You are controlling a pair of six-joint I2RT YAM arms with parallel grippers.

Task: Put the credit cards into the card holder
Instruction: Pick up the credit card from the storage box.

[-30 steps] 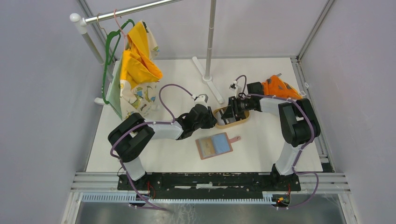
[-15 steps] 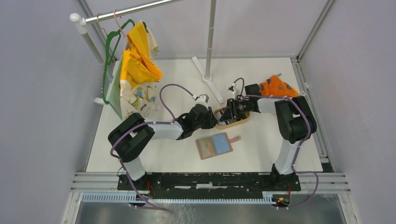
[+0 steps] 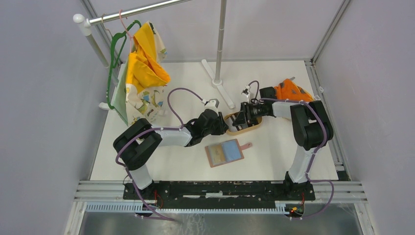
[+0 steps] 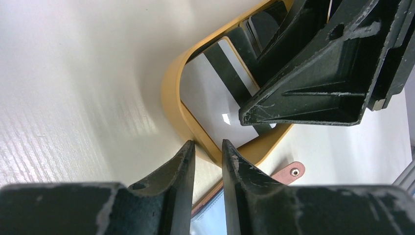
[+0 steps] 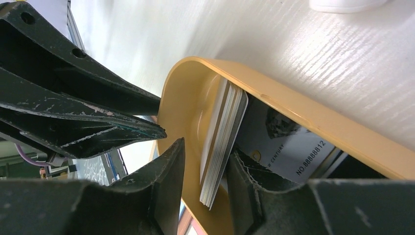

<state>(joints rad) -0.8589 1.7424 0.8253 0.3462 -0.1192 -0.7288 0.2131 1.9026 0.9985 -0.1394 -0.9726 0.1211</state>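
Observation:
An oval wooden tray [image 3: 250, 129] sits mid-table with the credit cards in it. My left gripper [image 3: 223, 126] is at the tray's left end. In the left wrist view the left gripper [image 4: 208, 143] is slightly open at the tray's rim [image 4: 171, 93]. My right gripper [image 3: 241, 119] reaches into the tray. In the right wrist view a stack of credit cards [image 5: 222, 132] stands on edge between the open right gripper's [image 5: 205, 149] fingers, leaning on the right one, with a gap to the left one. Another card [image 5: 293, 152] lies flat behind. The card holder [image 3: 224, 153] lies open nearer the bases.
An orange patterned cloth [image 3: 291, 90] lies behind the right arm. A clothes rail with a green hanger and yellow garment [image 3: 142, 73] stands at the back left. A pole's white foot [image 3: 218, 83] rests behind the tray.
The right gripper has shifted slightly over the tray, first left and then a little back. The left arm, tray and card holder have stayed put.

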